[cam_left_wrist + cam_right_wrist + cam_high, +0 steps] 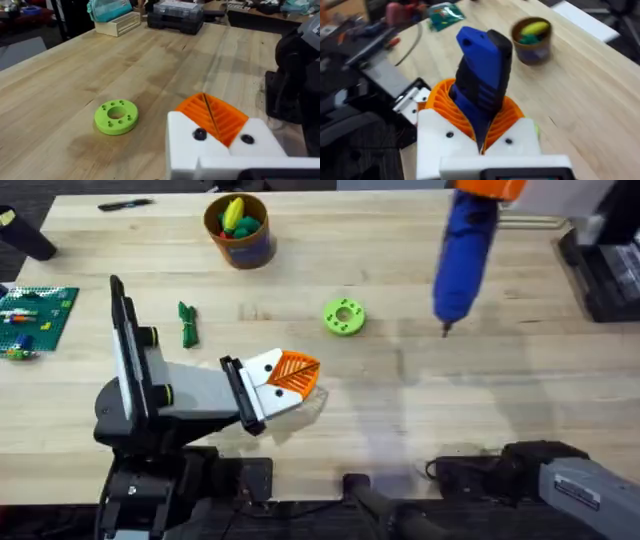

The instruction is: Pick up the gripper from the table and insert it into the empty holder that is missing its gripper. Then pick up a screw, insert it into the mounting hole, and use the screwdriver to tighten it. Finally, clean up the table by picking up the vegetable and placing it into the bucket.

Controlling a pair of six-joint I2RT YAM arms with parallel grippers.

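Observation:
My right gripper (480,120) is shut on the blue screwdriver (460,250), held high over the table's right half with its thin bit (445,330) pointing down. My left gripper (290,373) lies low near the table's middle, shut with its orange ridged pads (220,117) pressed together and nothing between them. Both its white mounts carry orange tips. The dark green vegetable (187,323) lies on the table to the left of it. At the far side stands the brown-orange bucket (238,230) with a yellow and green toy inside. The loose gripper, the empty holder and a loose screw are out of view.
A lime-green disc (344,317) sits just beyond my left gripper. A green brick plate (30,315) lies at the left edge and a black pen (125,204) at the far left. Black cases (605,275) stand at the right edge.

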